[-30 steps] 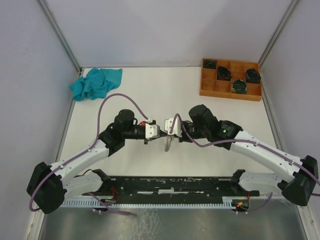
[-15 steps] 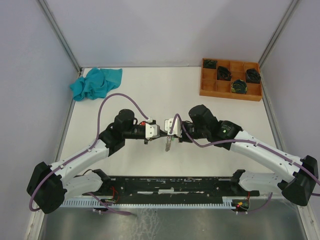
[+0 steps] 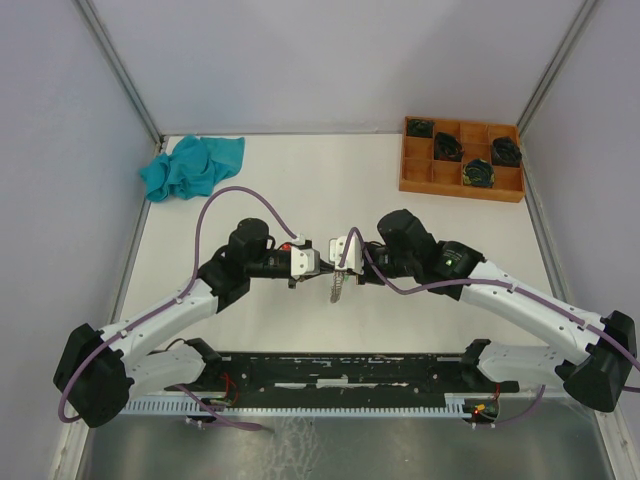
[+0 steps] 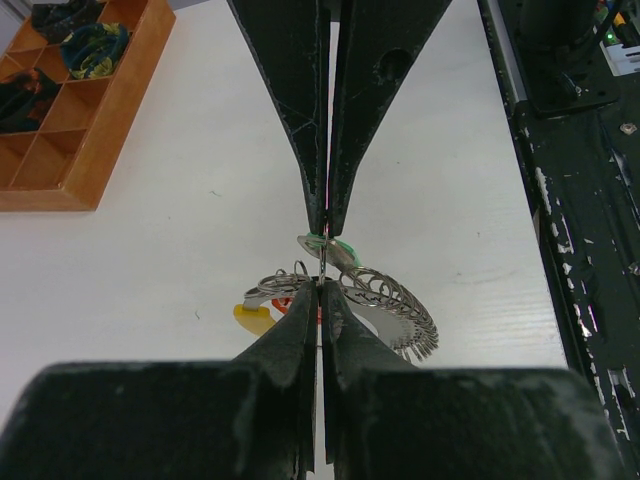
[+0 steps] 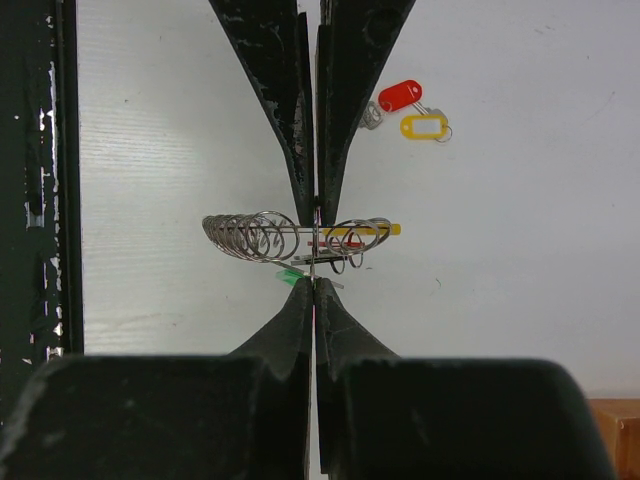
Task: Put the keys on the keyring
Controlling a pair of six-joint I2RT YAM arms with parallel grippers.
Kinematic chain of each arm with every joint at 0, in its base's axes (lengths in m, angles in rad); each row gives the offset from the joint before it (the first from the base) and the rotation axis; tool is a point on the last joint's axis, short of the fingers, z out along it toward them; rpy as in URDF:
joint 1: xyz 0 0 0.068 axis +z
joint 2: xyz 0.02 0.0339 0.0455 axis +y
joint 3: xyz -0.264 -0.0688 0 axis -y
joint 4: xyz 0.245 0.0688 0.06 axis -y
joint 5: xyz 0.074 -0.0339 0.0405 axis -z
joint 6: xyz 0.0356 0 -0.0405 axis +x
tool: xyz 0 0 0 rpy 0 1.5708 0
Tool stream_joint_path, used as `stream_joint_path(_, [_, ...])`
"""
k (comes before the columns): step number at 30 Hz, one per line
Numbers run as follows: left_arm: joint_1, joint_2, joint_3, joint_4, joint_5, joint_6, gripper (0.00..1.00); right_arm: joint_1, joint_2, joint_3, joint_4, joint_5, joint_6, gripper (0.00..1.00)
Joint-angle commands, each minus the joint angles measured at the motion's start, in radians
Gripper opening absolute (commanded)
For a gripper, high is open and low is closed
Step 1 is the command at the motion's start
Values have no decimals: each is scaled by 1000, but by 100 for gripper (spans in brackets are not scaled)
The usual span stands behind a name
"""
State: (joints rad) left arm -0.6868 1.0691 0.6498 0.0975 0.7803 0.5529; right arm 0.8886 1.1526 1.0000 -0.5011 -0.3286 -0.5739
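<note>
The keyring [image 5: 255, 235] is a silvery wire coil, its loops strung like a stretched spring bent into an arc. In the left wrist view the loops fan out wider at one end. A long flat yellow tag [image 5: 370, 230] lies along it. It hangs in the air above the white bench [image 3: 300, 190], between the two arms. That is well apart from the wooden tray [image 3: 460, 190], on the side towards the arms' bases.

The left jaws are pressed together, tip against the coil, and seem to pinch a loop of its wire. The right jaws meet them tip to tip and are also pressed together. They appear clamped on the thin metal of the green-tagged key [image 5: 290, 277], whose tag sticks out just beside their tips and touches the coil's underside.

The red-tagged key [image 5: 400, 96] and the yellow-tagged key [image 5: 423, 127] lie flat on the bench, just beside each other. They are clear of the keyring and well apart from the tray. The tray's compartments hold black round coils [image 3: 479, 173] with green marks.
</note>
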Motion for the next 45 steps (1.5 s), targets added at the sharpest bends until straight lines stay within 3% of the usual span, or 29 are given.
stream_joint_path(1, [-3, -1, 51, 13, 31, -30, 3, 6, -25, 7, 44, -9, -9, 1])
stream_joint_path(45, [-4, -2, 54, 19, 17, -39, 3, 6, -26, -1, 41, -28, -12, 1])
